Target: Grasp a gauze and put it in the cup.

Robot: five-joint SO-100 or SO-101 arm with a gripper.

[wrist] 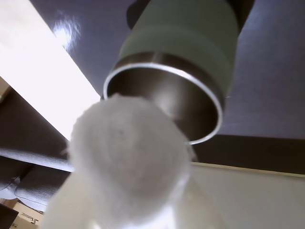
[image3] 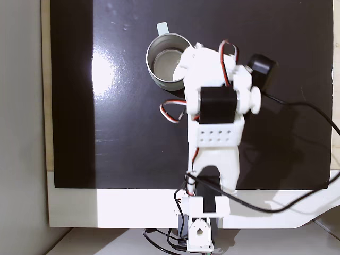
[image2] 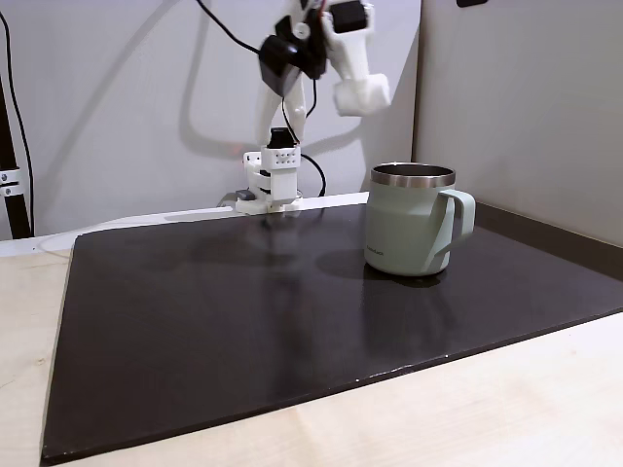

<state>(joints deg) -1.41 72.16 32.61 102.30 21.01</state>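
Note:
In the wrist view the gauze (wrist: pixel 125 157), a fuzzy white roll, sits close to the lens with my gripper (wrist: pixel 127 195) shut on it. Just beyond it stands the cup (wrist: pixel 186 38), sage green with a steel rim, its mouth facing the camera. In a fixed view from the side, the gripper (image2: pixel 362 95) hangs high above and a little left of the cup (image2: pixel 409 229), well clear of the rim. In a fixed view from above, the gripper (image3: pixel 183 66) overlaps the right edge of the cup (image3: pixel 151 58), and the arm hides the gauze.
The cup stands on a glossy black mat (image2: pixel 243 321) laid on a pale wooden table (image2: pixel 487 409). The arm's base (image2: pixel 275 180) and its cables sit at the mat's far edge. A wall panel (image2: pixel 526 107) rises behind the cup.

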